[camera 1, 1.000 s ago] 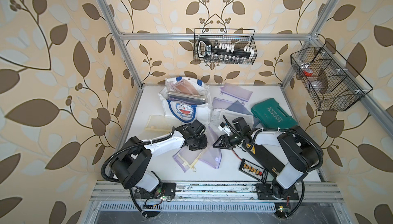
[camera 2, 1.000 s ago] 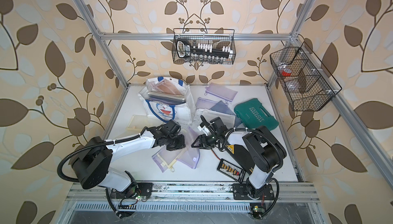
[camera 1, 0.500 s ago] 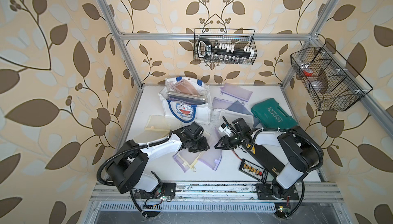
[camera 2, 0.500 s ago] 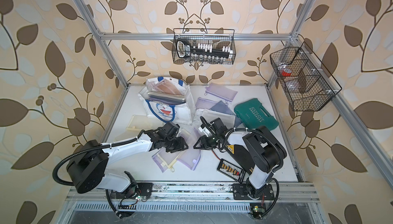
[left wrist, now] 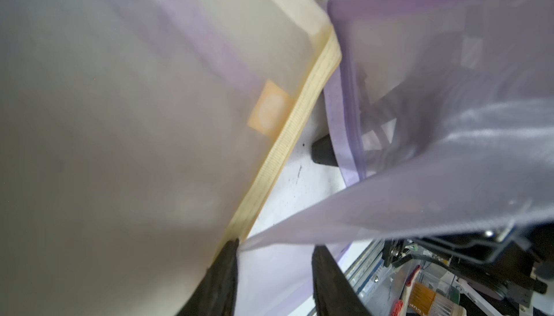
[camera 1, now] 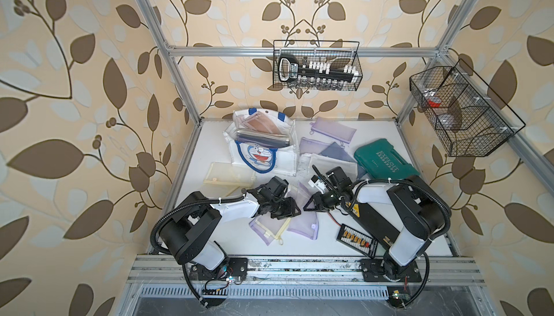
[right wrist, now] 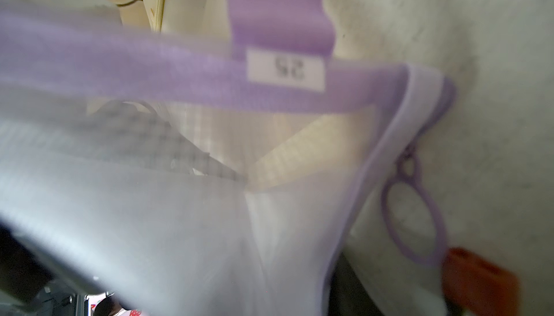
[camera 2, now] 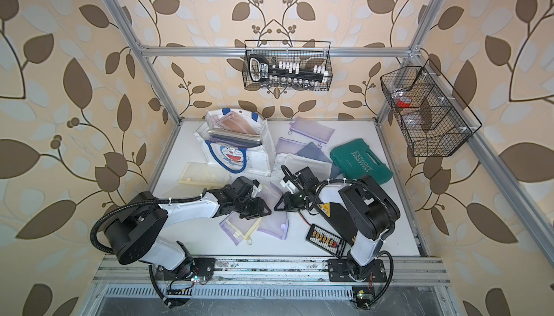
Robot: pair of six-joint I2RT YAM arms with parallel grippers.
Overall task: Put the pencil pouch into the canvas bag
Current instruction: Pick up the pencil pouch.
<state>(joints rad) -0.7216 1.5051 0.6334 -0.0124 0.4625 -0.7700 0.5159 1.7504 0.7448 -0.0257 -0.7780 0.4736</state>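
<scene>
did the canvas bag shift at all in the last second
No. The canvas bag stands where it was, just as close to the back corner post and just as far from the green case.

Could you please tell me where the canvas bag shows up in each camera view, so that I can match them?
Both top views: the canvas bag stands just left of frame centre, at the back left of the table.
Left wrist: not in it; translucent pouches fill the frame.
Right wrist: not in it; a purple-trimmed pouch fills the frame.
Shared landmark: the green tool case, right of the bag in both top views.
</scene>
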